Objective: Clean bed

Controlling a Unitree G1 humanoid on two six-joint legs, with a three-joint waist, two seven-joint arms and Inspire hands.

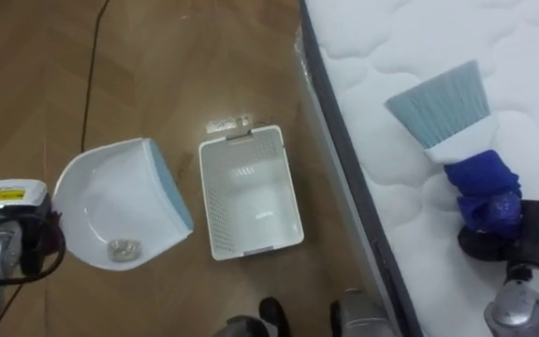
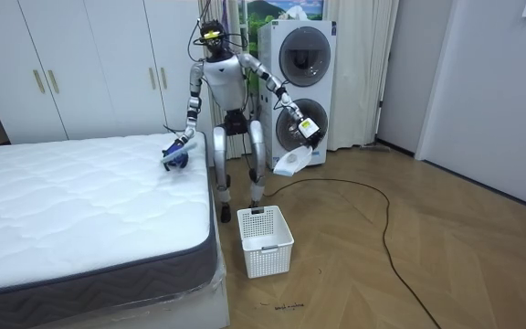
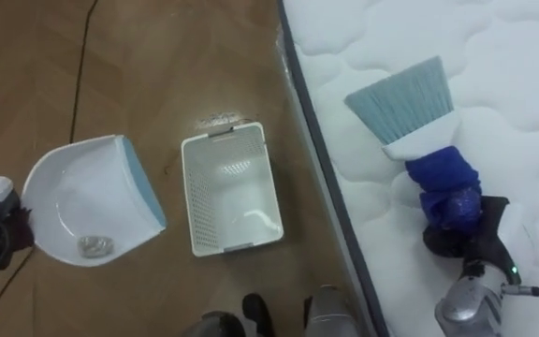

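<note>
Brush (image 1: 443, 112) is over the bed (image 1: 391, 37) near its edge, bristles pointing away from the robot. Right hand (image 1: 499, 234) is curled round its blue handle. Left hand (image 1: 26, 239) clasps the dustpan (image 1: 110, 201), held above the floor just beside a white basket (image 1: 249, 192). A small scrap (image 1: 123, 249) lies in the dustpan. Stacked washers (image 2: 298, 82) stand behind the robot.

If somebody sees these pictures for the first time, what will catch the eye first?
First the brush, light blue bristles fanned over the white mattress, its blue handle gripped in the right hand. Next the white dustpan, held by the left hand above the wooden floor with a small grey scrap inside, and the white basket on the floor beside it.
</note>
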